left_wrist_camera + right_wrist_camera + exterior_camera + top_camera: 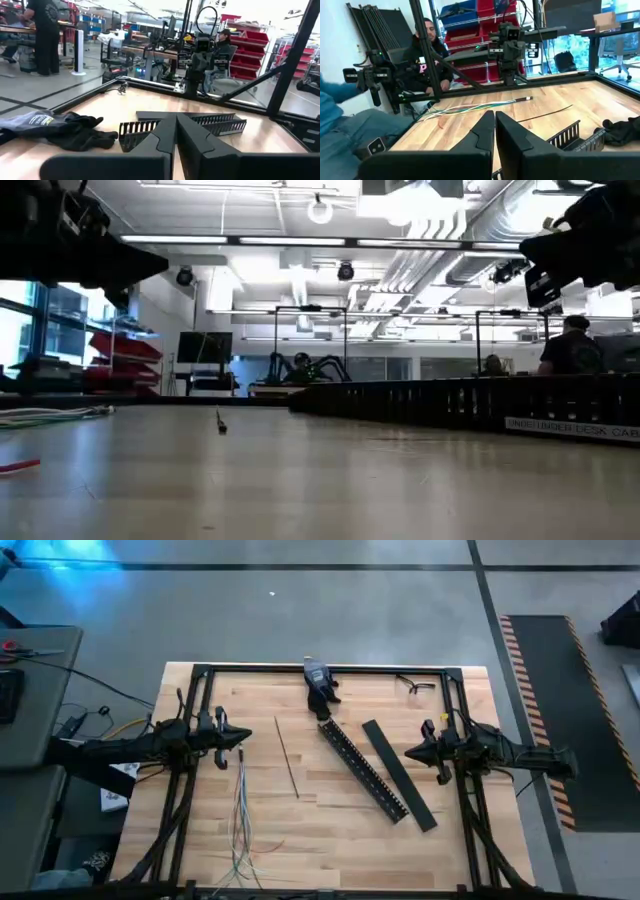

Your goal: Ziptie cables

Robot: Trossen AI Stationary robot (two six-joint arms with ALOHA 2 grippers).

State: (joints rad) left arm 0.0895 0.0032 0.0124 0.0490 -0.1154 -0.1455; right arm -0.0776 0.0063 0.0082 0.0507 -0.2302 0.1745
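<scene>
Wooden table (330,830), black frame round it. Cables (241,810) lie loose on the left half, running toward the near edge. Left tool (243,736) pressed together just above their far end; right tool (411,752) pressed together beside the black lid strip (398,774).

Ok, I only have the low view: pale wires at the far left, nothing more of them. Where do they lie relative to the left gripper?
Observer: From above, the cables form a loose bundle that starts close to the left gripper and runs to the table edge at the picture's bottom. The gripper holds nothing.
Operator: Is it open?
Observer: No, the left wrist view shows its fingers closed together.
Operator: And the right one?
Observer: The right gripper is also shut. It sits at the table's right side, beyond the black duct and the lid strip.
</scene>
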